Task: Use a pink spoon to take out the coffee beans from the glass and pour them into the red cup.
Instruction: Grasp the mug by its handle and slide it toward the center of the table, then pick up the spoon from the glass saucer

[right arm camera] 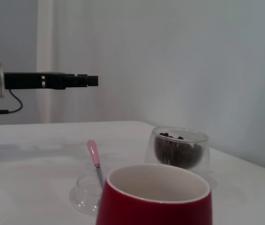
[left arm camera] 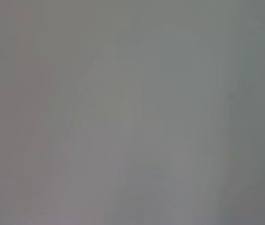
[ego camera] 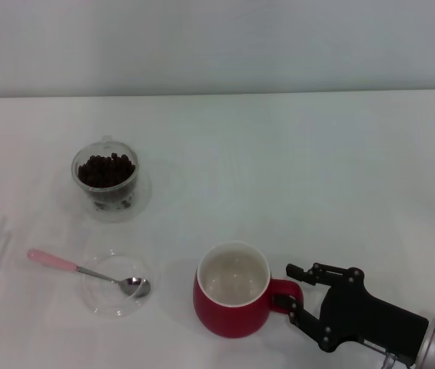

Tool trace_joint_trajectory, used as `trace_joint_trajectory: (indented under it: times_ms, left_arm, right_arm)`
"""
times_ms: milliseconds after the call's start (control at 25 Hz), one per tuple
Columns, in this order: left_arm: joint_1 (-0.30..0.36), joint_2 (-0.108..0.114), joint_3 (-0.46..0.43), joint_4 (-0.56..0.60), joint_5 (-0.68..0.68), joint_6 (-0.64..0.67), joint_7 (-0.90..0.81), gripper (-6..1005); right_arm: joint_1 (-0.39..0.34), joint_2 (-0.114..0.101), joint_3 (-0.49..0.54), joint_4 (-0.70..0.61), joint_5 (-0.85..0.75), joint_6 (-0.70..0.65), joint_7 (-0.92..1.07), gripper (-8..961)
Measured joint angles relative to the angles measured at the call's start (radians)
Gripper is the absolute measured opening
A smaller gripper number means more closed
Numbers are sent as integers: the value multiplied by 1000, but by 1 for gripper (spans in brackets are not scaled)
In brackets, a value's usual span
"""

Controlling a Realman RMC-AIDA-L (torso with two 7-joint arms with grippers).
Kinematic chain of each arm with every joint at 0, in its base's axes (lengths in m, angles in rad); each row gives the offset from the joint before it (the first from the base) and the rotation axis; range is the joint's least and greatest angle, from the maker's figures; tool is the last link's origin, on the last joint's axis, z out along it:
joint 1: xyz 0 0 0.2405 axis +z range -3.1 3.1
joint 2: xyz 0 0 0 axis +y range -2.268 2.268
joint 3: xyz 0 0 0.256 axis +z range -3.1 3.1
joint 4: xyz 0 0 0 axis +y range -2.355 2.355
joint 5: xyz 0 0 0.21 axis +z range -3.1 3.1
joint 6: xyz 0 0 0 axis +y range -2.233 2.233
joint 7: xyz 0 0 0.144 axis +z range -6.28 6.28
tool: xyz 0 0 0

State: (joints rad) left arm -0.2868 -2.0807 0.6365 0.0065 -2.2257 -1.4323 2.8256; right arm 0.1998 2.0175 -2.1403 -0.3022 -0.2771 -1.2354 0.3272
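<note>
The glass [ego camera: 106, 178] holding dark coffee beans [ego camera: 107, 169] stands at the back left of the white table. The pink spoon [ego camera: 87, 270] lies in front of it, its silver bowl resting in a shallow clear dish [ego camera: 94, 301]. The red cup [ego camera: 232, 290] sits near the front, white inside and with nothing in it. My right gripper [ego camera: 295, 294] is open, one finger on each side of the cup's handle. In the right wrist view the red cup [right arm camera: 153, 199] is close, with the spoon [right arm camera: 95, 159] and glass [right arm camera: 179, 149] behind it. My left gripper [right arm camera: 91, 80] hovers high above the table, seen side-on.
The table [ego camera: 317, 177] runs back to a pale wall. The left wrist view is a blank grey field. The clear dish [right arm camera: 83, 197] stands just beside the red cup.
</note>
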Motion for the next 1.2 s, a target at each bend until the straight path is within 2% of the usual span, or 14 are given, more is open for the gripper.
trace_joint_trajectory:
  times_ms: [160,360,600,800,960,1200]
  left_arm:
    - [0,0,0,0,0,-2,0,726]
    - [1,1,0,0,0,-3,0,726]
    - [5,2,0,7,-1,1,0,726]
    - [12,2,0,24,-3,3,0,726]
    - [14,0,0,19,-3,-6,-2,726]
    - [22,-4,0,-33,-3,-76,-19,726]
  right_arm:
    - [0,-2,2,2,1,5,-1,309]
    - [-2,-8,2,36,1,-29,3,556]
    - [-2,-11,9,123,1,-147,4,771]
    - [-4,-20,64,219,1,-332,4,848]
    - [-4,-35,168,290,1,-475,4,848]
    - [-13,-66,339,301,1,-535,1,849]
